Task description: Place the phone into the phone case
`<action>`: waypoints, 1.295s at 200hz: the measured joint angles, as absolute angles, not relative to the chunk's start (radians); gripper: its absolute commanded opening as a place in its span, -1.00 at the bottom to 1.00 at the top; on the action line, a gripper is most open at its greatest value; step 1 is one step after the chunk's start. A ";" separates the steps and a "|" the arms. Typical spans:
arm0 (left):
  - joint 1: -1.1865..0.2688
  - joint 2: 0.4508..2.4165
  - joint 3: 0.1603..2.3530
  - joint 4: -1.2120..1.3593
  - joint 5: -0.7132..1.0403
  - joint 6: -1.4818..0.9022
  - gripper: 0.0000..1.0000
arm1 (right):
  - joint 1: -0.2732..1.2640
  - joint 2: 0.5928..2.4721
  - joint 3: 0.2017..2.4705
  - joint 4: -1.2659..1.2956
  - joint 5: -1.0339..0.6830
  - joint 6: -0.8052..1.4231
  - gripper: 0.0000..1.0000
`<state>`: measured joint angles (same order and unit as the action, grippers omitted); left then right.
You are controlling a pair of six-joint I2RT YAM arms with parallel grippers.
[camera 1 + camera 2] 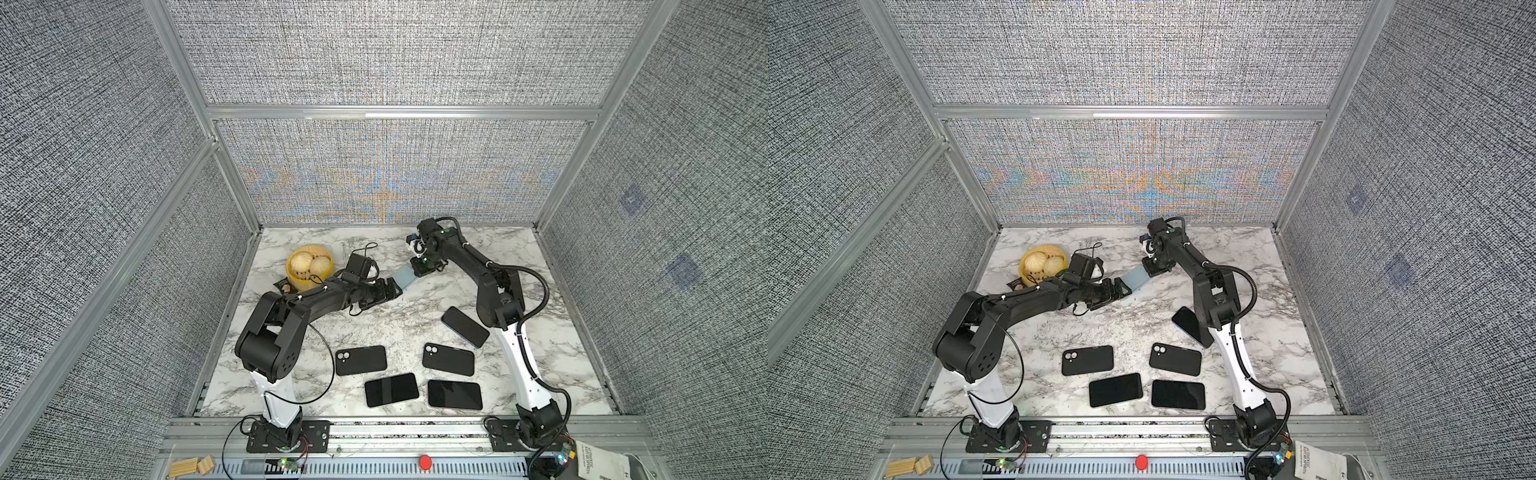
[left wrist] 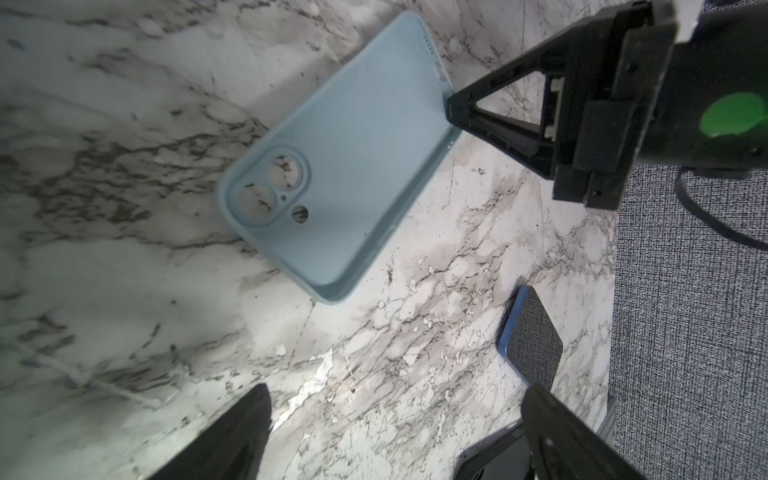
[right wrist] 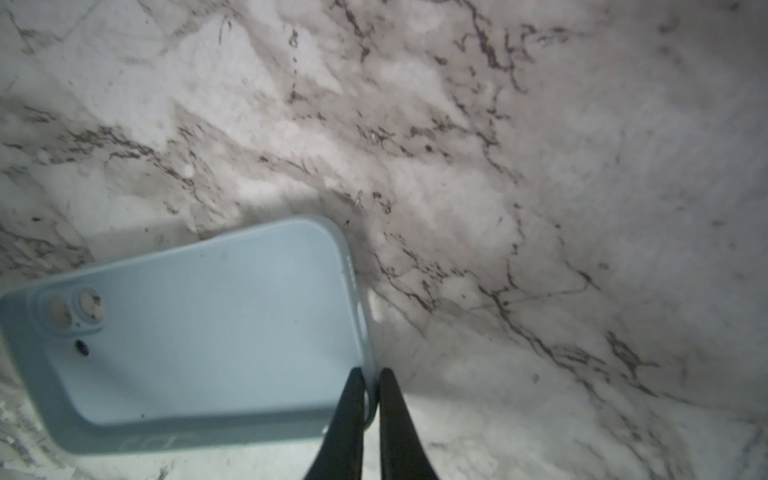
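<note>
My right gripper [image 3: 371, 376] has its jaws pinched together on the wall of the blue case [image 3: 208, 332] at its port end. The case is open side up. My left gripper [image 2: 399, 388] has its jaws wide apart, just beside the case. Right arm reaches far back, wrist bent down. Left arm stretches low toward the middle. The phone [image 1: 464, 326] lies well apart, by my right elbow. Marble table [image 1: 395, 320], grey fabric walls [image 1: 124, 208].

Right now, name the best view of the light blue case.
Left wrist: whole light blue case, cutouts clear. Right wrist: the right gripper covers a corner. Both top views: tiny, partly hidden.
</note>
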<state>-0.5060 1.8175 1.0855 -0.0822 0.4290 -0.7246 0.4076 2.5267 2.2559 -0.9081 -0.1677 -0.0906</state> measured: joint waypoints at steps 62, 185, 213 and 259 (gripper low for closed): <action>-0.499 1.819 1.067 -0.062 0.429 -0.723 0.90 | 0.407 2.324 1.934 -0.828 -0.168 0.092 -0.92; -0.496 1.940 1.085 0.084 0.524 -0.779 0.90 | 0.500 1.977 1.332 -0.488 -0.136 0.505 -0.70; -0.492 1.968 1.091 0.146 0.548 -0.794 0.90 | 0.535 1.964 1.297 -0.459 -0.151 0.547 -0.53; -0.459 2.037 1.148 0.207 0.581 -0.836 0.90 | 0.587 1.882 1.234 -0.433 -0.180 0.577 -0.45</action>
